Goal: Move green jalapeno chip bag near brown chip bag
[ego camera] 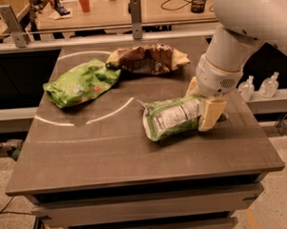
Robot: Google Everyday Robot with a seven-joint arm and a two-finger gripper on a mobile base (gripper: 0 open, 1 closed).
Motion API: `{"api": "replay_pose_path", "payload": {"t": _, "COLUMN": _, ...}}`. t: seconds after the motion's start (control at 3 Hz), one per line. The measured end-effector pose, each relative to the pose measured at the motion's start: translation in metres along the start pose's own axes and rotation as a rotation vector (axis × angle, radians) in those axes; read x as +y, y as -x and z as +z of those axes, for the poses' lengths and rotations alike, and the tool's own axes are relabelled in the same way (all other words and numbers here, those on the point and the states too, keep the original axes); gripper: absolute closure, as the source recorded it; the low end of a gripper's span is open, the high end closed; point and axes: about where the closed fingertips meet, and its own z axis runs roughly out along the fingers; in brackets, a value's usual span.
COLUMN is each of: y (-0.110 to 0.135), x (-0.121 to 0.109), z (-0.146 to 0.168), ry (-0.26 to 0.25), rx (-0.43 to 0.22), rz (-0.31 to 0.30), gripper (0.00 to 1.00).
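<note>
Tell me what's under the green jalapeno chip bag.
The green jalapeno chip bag lies on the table; nothing else shows beneath. The gripper at its right end covers that part.

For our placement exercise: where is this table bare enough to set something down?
Free: the front strip of the table; a smaller patch between the three bags. Crowded: the back, where lime bag and brown bag nearly meet, and the right, with the end effector at the jalapeno bag.

table (pixel 136 159): bears three bags
green jalapeno chip bag (pixel 170 117): right of centre
brown chip bag (pixel 148 59): rear, behind it, apart
other chip bag (pixel 80 83): left, beside brown chip bag's left end
gripper (pixel 201 109): at green jalapeno chip bag's right end
</note>
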Motion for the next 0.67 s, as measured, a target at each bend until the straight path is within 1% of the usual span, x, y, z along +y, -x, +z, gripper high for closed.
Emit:
{"api": "replay_pose_path", "payload": {"t": 0.33, "y": -0.004, "x": 0.005, "z": 0.001, "ry": 0.001, "rx": 0.007, "rz": 0.009, "gripper": 0.65}}
{"api": "replay_pose_path", "payload": {"t": 0.67, "y": -0.014, "x": 0.001, "z": -0.019, "ry": -0.089, "rx": -0.013, "rz": 0.098, "gripper": 0.87}}
